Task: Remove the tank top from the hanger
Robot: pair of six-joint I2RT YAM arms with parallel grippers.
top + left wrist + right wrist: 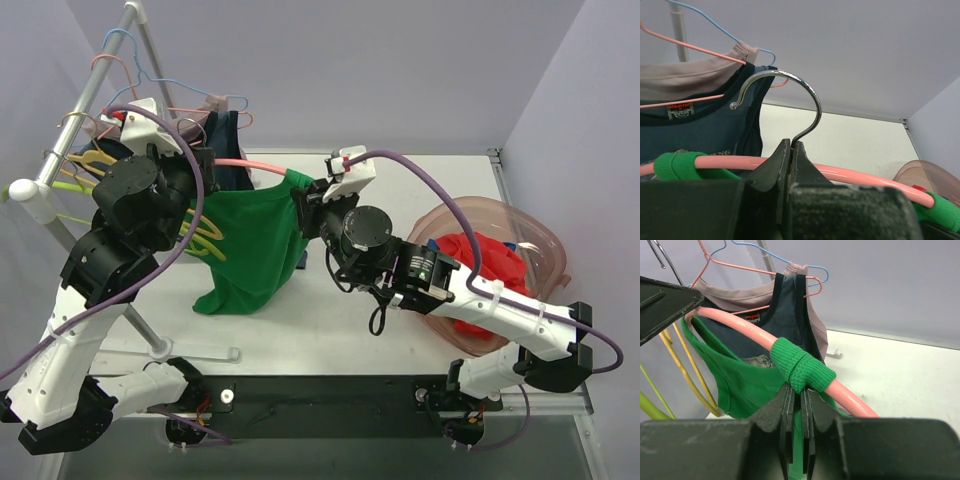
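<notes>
A green tank top [250, 250] hangs from a pink hanger [265, 165] held above the table. My left gripper [791, 145] is shut on the hanger's neck, just under its chrome hook [810, 95]. The pink bar [865, 175] runs across behind the fingers, with a green strap [677, 166] around it at the left. My right gripper [799, 392] is shut on the tank top's fabric right below the ribbed strap [802, 365], which wraps the pink hanger [740, 325]. In the top view the right gripper [300, 195] sits at the garment's right shoulder.
A clothes rack [60, 150] stands at the left with a navy top [785, 315], a beige garment [740, 295], and spare yellow hangers [685, 370]. A clear pink basin [535, 240] holding red cloth [490, 260] sits at the right.
</notes>
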